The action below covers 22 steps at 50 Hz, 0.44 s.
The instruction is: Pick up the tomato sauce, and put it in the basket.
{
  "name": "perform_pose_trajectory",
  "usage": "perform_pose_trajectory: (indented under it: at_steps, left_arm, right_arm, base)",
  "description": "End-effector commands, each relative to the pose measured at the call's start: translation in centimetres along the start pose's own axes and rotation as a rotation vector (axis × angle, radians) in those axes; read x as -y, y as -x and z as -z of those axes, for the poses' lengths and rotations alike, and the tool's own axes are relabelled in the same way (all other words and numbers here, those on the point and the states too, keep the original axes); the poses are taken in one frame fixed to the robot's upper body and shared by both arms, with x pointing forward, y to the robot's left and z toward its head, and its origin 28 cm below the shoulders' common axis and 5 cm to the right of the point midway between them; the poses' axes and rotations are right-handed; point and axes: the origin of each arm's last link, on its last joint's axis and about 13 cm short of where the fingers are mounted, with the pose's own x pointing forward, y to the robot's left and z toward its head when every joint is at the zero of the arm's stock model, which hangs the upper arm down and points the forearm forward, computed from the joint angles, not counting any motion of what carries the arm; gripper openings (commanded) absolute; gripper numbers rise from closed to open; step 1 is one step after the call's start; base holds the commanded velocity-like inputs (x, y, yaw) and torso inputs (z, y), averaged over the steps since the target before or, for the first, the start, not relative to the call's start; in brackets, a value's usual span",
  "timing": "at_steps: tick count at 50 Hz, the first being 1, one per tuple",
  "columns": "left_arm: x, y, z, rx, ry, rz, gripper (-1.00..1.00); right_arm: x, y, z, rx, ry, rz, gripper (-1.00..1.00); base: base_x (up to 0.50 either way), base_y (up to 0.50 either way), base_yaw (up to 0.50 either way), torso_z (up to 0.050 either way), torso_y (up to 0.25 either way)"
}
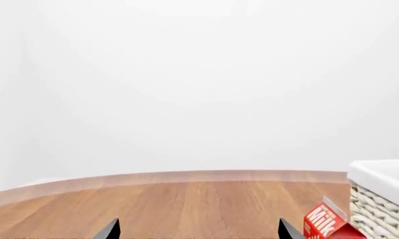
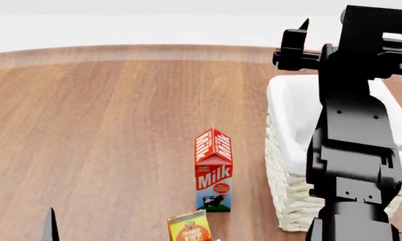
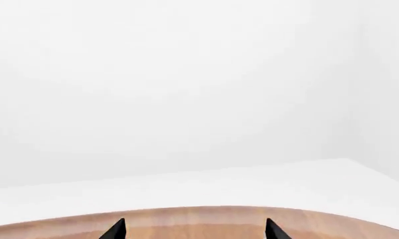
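The tomato sauce can appears in none of the three views; its location cannot be determined.

The basket (image 2: pixel 284 165) stands on the wooden bench (image 2: pixel 107 130) at the right of the head view, its woven wall facing the cartons and its white liner folded over the rim. The right arm (image 2: pixel 351 150) rises in front of it and hides much of its interior and right side.

A red-topped milk carton (image 2: pixel 214 170) stands upright on the bench just left of the basket, apart from it. An orange juice carton (image 2: pixel 189 227) stands nearer the robot, close to the milk carton and cut off by the frame edge.

Left claw (image 1: pixel 199 231): both tips are spread with nothing between them, low over the bench, with the milk carton (image 1: pixel 326 221) and the basket (image 1: pixel 382 199) to one side.

Right claw (image 3: pixel 194 230): tips spread, empty, raised high above the far bench edge.
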Motion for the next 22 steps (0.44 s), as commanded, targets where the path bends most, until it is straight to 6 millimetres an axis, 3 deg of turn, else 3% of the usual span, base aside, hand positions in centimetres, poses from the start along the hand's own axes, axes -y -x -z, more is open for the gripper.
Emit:
perform_pose_trajectory:
  at_steps: [1, 9, 13, 20, 22]
  left_arm:
    - [0.0, 0.0, 0.1, -0.005, -0.001, 0.000, 1.00]
    - [0.0, 0.0, 0.1, -0.003, -0.002, 0.001, 1.00]
    - [0.1, 0.0, 0.1, -0.003, -0.002, 0.001, 1.00]
    - [0.1, 0.1, 0.0, -0.002, 0.000, 0.004, 1.00]
    - [0.1, 0.1, 0.1, -0.003, 0.000, 0.006, 1.00]
  right_arm:
    - [-0.7, 3.5, -5.2, 0.217, -0.052, -0.113, 1.00]
    - [-0.9, 8.1, -7.9, 0.306, -0.097, -0.195, 1.00]
    - [-1.0, 11.5, -9.1, 0.361, -0.083, -0.216, 1.00]
    - [-0.3, 14.0, -8.6, 0.404, -0.032, -0.225, 1.00]
    - [0.0, 15.1, -8.1, 0.436, 0.057, -0.195, 1.00]
  base:
    - [0.00, 0.00, 0.00, 0.000, 0.000]
    - [0.00, 0.00, 0.00, 0.000, 0.000]
    - [0.00, 0.00, 0.00, 0.000, 0.000]
    - [0.00, 0.00, 0.00, 0.000, 0.000]
    - [0.00, 0.00, 0.00, 0.000, 0.000]
